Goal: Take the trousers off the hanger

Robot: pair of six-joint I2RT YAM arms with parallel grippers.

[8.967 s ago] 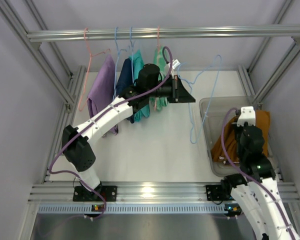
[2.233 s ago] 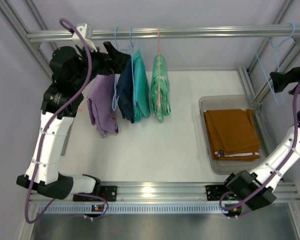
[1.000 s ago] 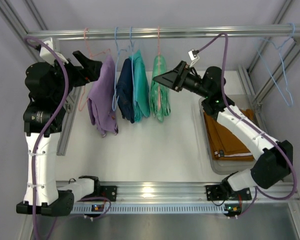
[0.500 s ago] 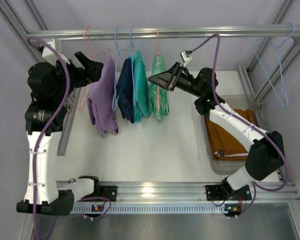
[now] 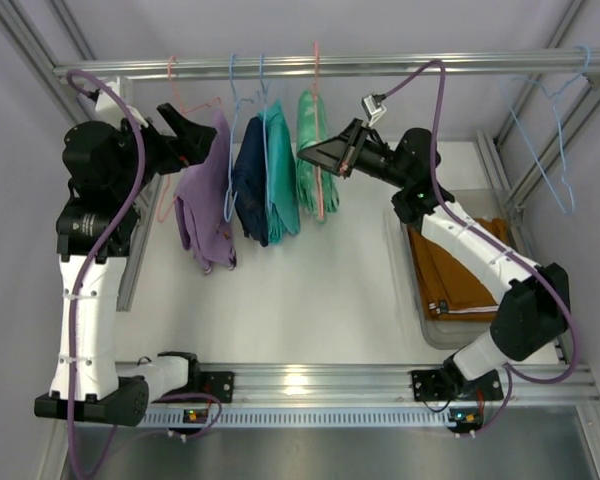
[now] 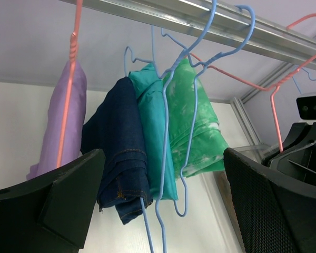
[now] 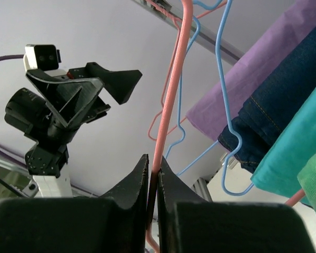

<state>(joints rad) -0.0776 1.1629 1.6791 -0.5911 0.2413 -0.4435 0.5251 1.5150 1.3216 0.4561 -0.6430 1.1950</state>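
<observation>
1. Right claw [image 7: 151, 164] is pinched tight on the thin wire of the pink hanger [image 7: 168, 95], jaws nearly meeting around it.
2. That hanger carries the mint trousers [image 5: 310, 150], draped below the far rail [image 5: 430, 64], just right of the teal pair [image 5: 280, 170].
3. Handling call: the cloth looks soft, light and limp. It should slide off the slick wire easily, but the hanger will likely swing and twist.
4. Best hold, I'd say: keep the wire steady and take the cloth in a thick bunch near the fold, not by a loose hem.
5. Left claw [image 5: 192, 133] hangs wide open at far left by the lilac pair [image 5: 205, 195], holding nothing.
6. Orange trousers [image 5: 465, 262] lie folded in the bin [image 5: 412, 212] on the right, off any hanger.
</observation>
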